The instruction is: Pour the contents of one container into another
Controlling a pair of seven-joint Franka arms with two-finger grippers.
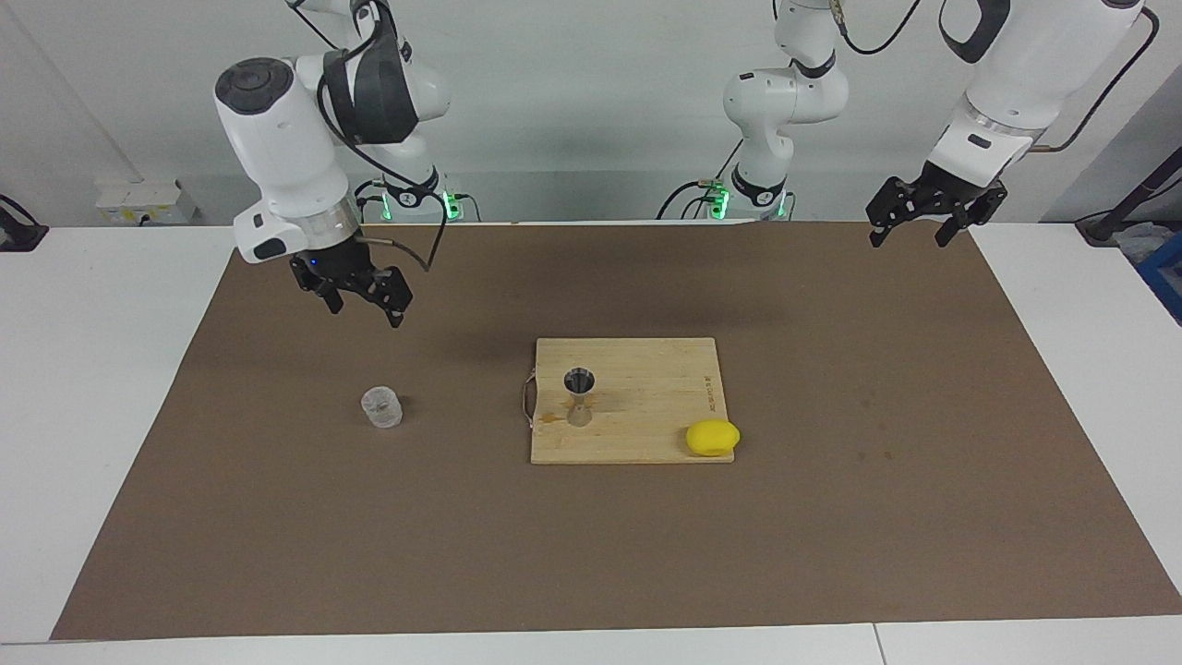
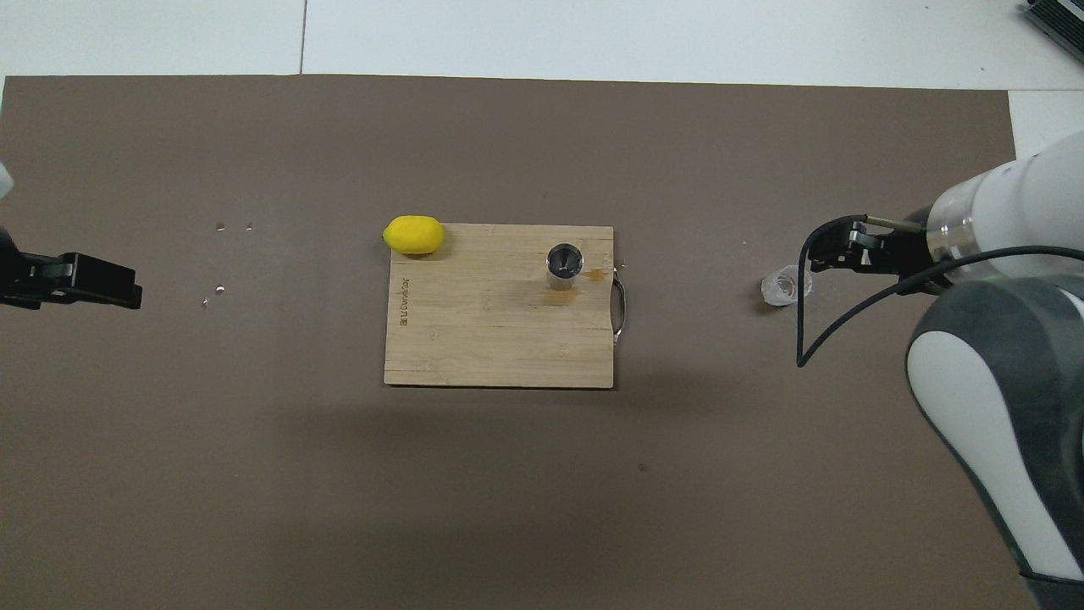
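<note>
One clear ribbed cup stands upright, empty-looking, on the mat; right gripper above, unclenched, empty.

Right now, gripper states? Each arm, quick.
Left gripper: open, empty, waiting over the brown mat's edge.
Right gripper: open, empty, raised over the mat.

The right gripper hangs raised in the air at the right arm's end of the table, pointing down with its fingers spread and empty, while the left gripper waits high at the left arm's end near the robots, fingers likewise apart.
</note>
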